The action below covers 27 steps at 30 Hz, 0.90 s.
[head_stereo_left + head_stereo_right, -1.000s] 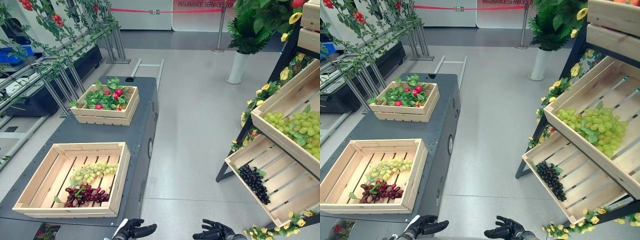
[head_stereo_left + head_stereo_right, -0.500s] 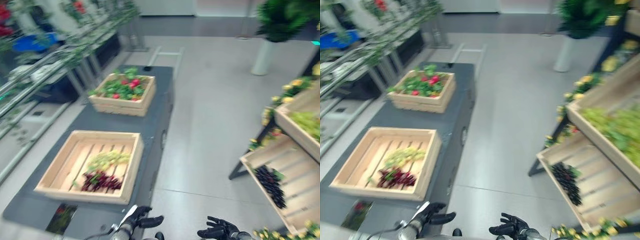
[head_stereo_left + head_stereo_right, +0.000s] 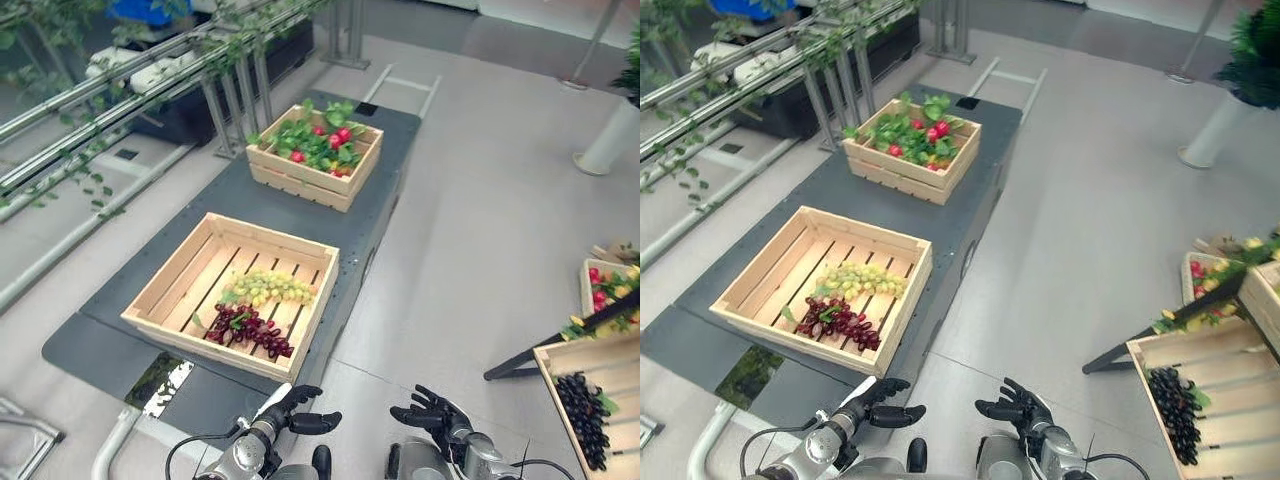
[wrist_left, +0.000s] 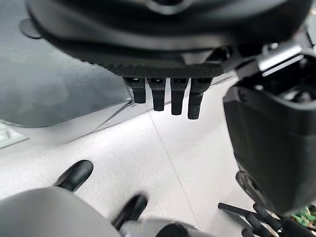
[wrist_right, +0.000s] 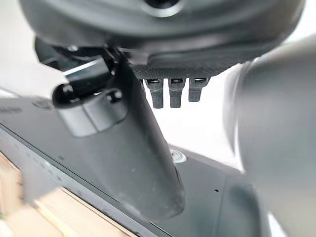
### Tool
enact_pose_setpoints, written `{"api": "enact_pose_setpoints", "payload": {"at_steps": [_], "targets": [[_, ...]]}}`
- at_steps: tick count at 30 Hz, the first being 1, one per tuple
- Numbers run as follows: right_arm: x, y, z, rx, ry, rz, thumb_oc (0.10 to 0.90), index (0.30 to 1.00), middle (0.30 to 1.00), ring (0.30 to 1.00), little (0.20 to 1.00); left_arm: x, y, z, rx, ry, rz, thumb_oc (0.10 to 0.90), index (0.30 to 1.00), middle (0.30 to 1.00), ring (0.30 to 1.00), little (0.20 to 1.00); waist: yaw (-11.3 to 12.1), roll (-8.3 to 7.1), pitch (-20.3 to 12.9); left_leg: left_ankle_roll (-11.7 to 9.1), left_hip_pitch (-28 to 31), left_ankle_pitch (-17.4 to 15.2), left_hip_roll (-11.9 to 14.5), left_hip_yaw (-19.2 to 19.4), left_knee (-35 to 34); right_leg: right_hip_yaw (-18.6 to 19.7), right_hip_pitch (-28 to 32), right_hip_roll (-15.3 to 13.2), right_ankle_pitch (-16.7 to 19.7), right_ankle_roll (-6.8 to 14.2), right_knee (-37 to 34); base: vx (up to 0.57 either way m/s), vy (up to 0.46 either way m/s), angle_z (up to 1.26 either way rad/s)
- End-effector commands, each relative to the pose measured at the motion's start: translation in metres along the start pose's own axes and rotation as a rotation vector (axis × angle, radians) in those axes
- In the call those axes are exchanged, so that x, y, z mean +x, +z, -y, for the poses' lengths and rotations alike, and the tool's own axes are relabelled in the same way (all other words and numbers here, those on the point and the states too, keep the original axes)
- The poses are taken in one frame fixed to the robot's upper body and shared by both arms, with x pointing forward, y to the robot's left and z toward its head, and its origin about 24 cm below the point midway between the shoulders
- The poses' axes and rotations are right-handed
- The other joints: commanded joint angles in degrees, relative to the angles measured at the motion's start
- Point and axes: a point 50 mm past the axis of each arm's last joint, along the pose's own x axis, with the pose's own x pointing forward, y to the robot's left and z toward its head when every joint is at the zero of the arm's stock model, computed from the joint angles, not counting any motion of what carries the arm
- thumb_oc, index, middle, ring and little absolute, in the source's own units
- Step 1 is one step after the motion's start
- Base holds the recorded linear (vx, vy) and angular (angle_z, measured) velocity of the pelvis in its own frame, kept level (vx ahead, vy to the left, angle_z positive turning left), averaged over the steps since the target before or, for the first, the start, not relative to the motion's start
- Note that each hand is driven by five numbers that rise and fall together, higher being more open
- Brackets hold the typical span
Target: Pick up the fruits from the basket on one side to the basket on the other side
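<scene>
Eye views: green and dark red grape bunches lie in my near pale slatted wooden crate on the dark grey platform. Left hand, right hand low, empty. Wrist views: fingers relaxed, holding nothing.

grapes in near crate, far crate behind

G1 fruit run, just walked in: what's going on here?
Nothing is being handled yet. Both robot hands are low in front of the robot, open and empty: left robot hand, right robot hand. On the dark platform, the near crate holds green grapes and red grapes; the far crate holds leafy red fruit. Black grapes lie in a shelf crate to the right.
</scene>
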Motion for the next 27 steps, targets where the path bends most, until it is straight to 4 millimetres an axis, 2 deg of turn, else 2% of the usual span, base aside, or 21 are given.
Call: {"api": "enact_pose_setpoints", "payload": {"at_steps": [1,2,3,5,7,9,11,15,18,20,21,22,23,24,25,26,27], "targets": [[0.006,0.041,0.004,0.009,-0.004,0.142,0.800,0.900,0.900,0.900,0.900,0.015,0.042,-0.010,0.035,0.026,0.171,0.800,0.900,0.900,0.900,0.900,-1.96,0.95,0.33,-2.86,0.39,-9.50,-1.24,2.45,1.83,7.23,-1.82,2.66,10.58,-0.89,-10.89,0.19,-0.308,0.90],[0.006,0.037,0.007,0.013,-0.032,0.112,0.800,0.900,0.900,0.900,0.900,0.016,0.044,-0.009,0.055,0.017,0.166,0.800,0.900,0.900,0.900,0.900,-2.63,0.86,-0.17,-2.67,-0.17,-10.03,-1.66,0.49,2.27,10.14,-1.21,3.55,10.54,-1.58,-10.18,0.22,-0.276,0.86],[0.006,0.032,0.007,0.005,-0.046,0.085,0.800,0.900,0.900,0.900,0.900,0.016,0.042,-0.008,0.063,0.016,0.155,0.800,0.900,0.900,0.900,0.900,-2.70,0.72,-0.61,-2.58,-0.61,-10.20,-1.82,-0.35,2.82,10.73,-0.65,3.72,9.83,-1.75,-9.39,0.32,-0.318,1.13],[0.005,0.018,0.005,-0.079,-0.047,0.009,0.800,0.900,0.900,0.900,0.900,0.013,0.032,-0.005,0.009,0.015,0.105,0.800,0.900,0.900,0.900,0.900,-2.24,0.70,-1.50,-3.65,-0.20,-10.17,-0.76,0.32,4.25,7.26,0.67,2.42,9.15,-1.47,-6.23,0.31,-0.243,1.19],[0.001,0.010,0.009,-0.063,-0.026,0.014,0.800,0.900,0.900,0.900,0.900,0.008,0.025,0.003,-0.013,-0.023,0.117,0.800,0.900,0.900,0.900,0.900,-1.82,0.61,-2.51,-4.01,0.32,-10.49,-0.10,0.36,5.24,6.21,2.52,2.31,7.88,-2.16,-5.79,0.38,-0.250,0.66],[0.001,0.013,0.007,-0.087,0.006,0.020,0.800,0.900,0.900,0.900,0.900,0.004,0.023,0.009,0.003,-0.033,0.137,0.800,0.900,0.900,0.900,0.900,-1.47,0.77,-3.01,-4.80,0.68,-10.38,0.90,0.45,5.55,5.28,4.06,2.35,6.99,-2.91,-6.20,0.32,-0.264,0.35],[0.005,0.028,0.006,-0.097,0.008,0.056,0.800,0.900,0.900,0.900,0.900,0.008,0.031,0.001,0.008,-0.008,0.156,0.800,0.900,0.900,0.900,0.900,-0.97,0.82,-2.68,-5.60,-1.99,-9.37,2.06,0.78,5.86,4.51,3.99,2.48,5.98,-3.87,-6.46,0.08,-0.222,0.09],[0.007,0.041,0.003,-0.099,0.022,0.080,0.800,0.900,0.900,0.900,0.900,0.010,0.035,0.001,-0.004,0.000,0.174,0.800,0.900,0.900,0.900,0.900,-0.29,1.02,-1.82,-7.04,-3.55,-8.41,3.42,1.20,7.09,0.92,3.14,1.73,4.40,-4.73,-4.60,0.15,-0.148,0.14],[0.007,0.041,0.000,-0.097,0.045,0.093,0.800,0.900,0.900,0.900,0.900,0.009,0.042,0.000,-0.046,0.039,0.232,0.800,0.900,0.900,0.900,0.900,-0.77,0.99,-1.91,-8.33,-4.32,-7.59,5.09,3.99,7.59,-1.15,3.12,1.23,3.56,-5.53,-4.34,0.15,-0.073,0.33],[0.004,0.041,0.004,-0.023,0.038,0.137,0.800,0.900,0.900,0.900,0.900,0.012,0.066,-0.004,-0.071,0.037,0.355,0.800,0.900,0.900,0.900,0.900,-2.03,1.01,-0.74,-9.74,-7.45,-4.59,7.02,9.87,11.50,-4.11,5.03,0.31,2.74,-6.18,-5.13,0.03,-0.056,0.69],[0.003,0.043,0.006,0.016,0.028,0.177,0.800,0.900,0.900,0.900,0.900,0.013,0.083,-0.006,-0.064,0.016,0.433,0.800,0.900,0.900,0.900,0.900,-3.05,1.32,0.38,-10.81,-9.18,-2.87,9.03,15.52,13.16,-6.60,5.60,-0.37,1.90,-6.59,-4.75,-0.08,-0.025,1.02],[0.000,0.050,0.010,0.043,0.011,0.233,0.800,0.900,0.900,0.900,0.900,0.013,0.107,-0.011,-0.054,0.000,0.547,0.800,0.900,0.900,0.900,0.900,-3.99,2.09,2.19,-12.78,-10.37,-1.14,11.00,20.07,12.88,-9.14,6.40,-1.19,0.21,-6.39,-3.61,-0.07,0.086,2.06],[0.000,0.059,0.014,0.046,-0.013,0.269,0.800,0.900,0.900,0.900,0.900,0.008,0.133,-0.016,-0.078,-0.024,0.683,0.800,0.900,0.900,0.900,0.900,-4.09,2.51,2.89,-11.69,-9.25,-3.81,9.87,18.62,9.58,-10.00,5.25,-2.76,-0.43,-5.51,-1.46,-0.04,0.108,1.93],[0.000,0.059,0.014,0.046,-0.013,0.269,0.800,0.900,0.900,0.900,0.900,0.008,0.133,-0.016,-0.079,-0.025,0.682,0.800,0.900,0.900,0.900,0.900,-4.10,2.48,2.88,-11.64,-9.30,-3.85,9.82,18.59,9.60,-10.02,5.19,-2.83,-0.48,-5.47,-1.36,-0.03,0.145,2.05],[0.001,0.063,0.014,0.059,-0.020,0.277,0.800,0.900,0.900,0.900,0.900,0.001,0.147,-0.024,-0.072,-0.025,0.768,0.800,0.900,0.900,0.900,0.900,-3.19,2.73,3.21,-10.85,-10.02,-3.44,8.14,16.03,7.97,-9.62,3.37,-2.89,0.62,-4.90,-0.61,0.04,0.037,0.76],[-0.001,0.062,0.021,0.104,-0.033,0.283,0.800,0.900,0.900,0.900,0.900,-0.009,0.166,-0.034,-0.077,-0.050,0.871,0.800,0.900,0.900,0.900,0.900,-3.22,2.92,3.65,-11.13,-8.20,-4.41,8.71,16.78,6.87,-10.66,3.88,-3.03,0.27,-4.29,-0.70,0.05,0.033,0.26],[-0.002,0.062,0.022,0.105,-0.033,0.281,0.800,0.900,0.900,0.900,0.900,-0.011,0.169,-0.036,-0.088,-0.052,0.888,0.800,0.900,0.900,0.900,0.900,-3.20,2.94,3.71,-11.09,-7.99,-4.40,8.68,16.65,6.63,-10.81,4.07,-2.99,0.36,-4.31,-0.88,0.13,-0.001,-0.18]]}}
